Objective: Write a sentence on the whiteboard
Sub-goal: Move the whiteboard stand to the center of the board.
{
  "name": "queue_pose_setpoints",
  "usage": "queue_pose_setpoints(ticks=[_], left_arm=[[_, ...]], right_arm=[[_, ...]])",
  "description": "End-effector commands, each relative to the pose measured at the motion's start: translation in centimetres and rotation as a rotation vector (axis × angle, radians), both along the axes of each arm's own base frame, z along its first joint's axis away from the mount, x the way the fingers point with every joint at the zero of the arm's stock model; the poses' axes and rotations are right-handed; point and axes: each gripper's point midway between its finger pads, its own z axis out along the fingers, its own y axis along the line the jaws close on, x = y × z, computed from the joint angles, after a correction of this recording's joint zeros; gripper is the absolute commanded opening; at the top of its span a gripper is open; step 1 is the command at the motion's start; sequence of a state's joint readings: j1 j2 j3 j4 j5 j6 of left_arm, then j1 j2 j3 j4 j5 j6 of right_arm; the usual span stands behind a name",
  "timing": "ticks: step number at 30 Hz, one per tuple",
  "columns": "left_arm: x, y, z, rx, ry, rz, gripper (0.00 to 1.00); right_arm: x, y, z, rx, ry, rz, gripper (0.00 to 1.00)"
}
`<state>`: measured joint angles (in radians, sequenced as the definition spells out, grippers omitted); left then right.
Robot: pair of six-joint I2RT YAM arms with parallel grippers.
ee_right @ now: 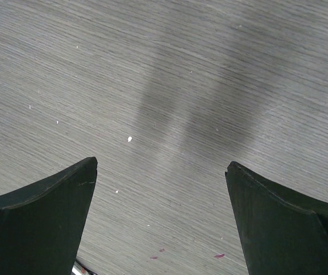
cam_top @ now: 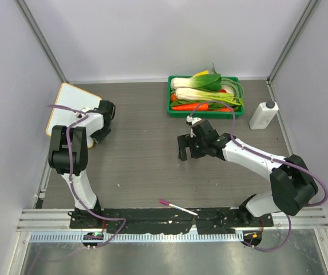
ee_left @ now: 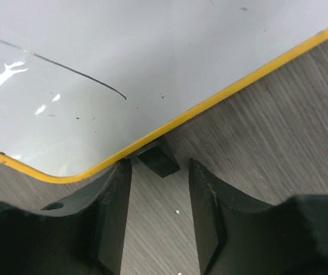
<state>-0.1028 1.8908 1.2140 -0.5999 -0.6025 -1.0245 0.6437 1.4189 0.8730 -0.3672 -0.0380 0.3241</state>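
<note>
Whiteboard (cam_top: 71, 102) sits far left on tabletop (cam_top: 152, 166), by the wall: white face, yellow-orange rim, rounded corner, one thin dark stroke (ee_left: 83, 75). Left claw (ee_left: 158, 176) partly open, empty, black clip foot (ee_left: 159, 159) just ahead of its tips. Right claw (ee_right: 161, 166) wide open, empty.

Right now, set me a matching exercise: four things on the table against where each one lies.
Things:
1. whiteboard
2. green tray
3. white bottle
4. marker

Places:
A. near edge, in the middle
B. far right, close to the side wall
C. far left corner
D. far side, right of centre, filled with vegetables

Pairs: 1-C, 2-D, 3-B, 4-A
</note>
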Motion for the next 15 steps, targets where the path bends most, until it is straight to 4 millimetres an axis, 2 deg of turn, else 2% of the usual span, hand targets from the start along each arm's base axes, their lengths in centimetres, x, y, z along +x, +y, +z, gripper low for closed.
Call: queue_pose_setpoints(ticks=[1, 4, 7, 11, 15], left_arm=[[-2.3, 2.4, -0.1, 0.026, 0.05, 0.044, 0.55], [-2.6, 3.2, -0.2, 0.008, 0.055, 0.062, 0.57], [-2.6, 3.6, 0.0, -0.002, 0.057, 0.071, 0.55], [-2.4, 3.6, 0.3, 0.001, 0.061, 0.062, 0.47], [-2.4, 3.6, 0.1, -0.001, 0.079, 0.051, 0.32]], right_arm=[[1.1, 0.8, 1.3, 0.034, -0.045, 0.011, 0.99], [1.1, 0.9, 1.2, 0.032, -0.04, 0.013, 0.99], [1.2, 0.9, 1.3, 0.033, -0.043, 0.011, 0.99], [1.1, 0.8, 1.1, 0.03, -0.04, 0.011, 0.99], [1.1, 0.8, 1.2, 0.033, -0.042, 0.009, 0.99]])
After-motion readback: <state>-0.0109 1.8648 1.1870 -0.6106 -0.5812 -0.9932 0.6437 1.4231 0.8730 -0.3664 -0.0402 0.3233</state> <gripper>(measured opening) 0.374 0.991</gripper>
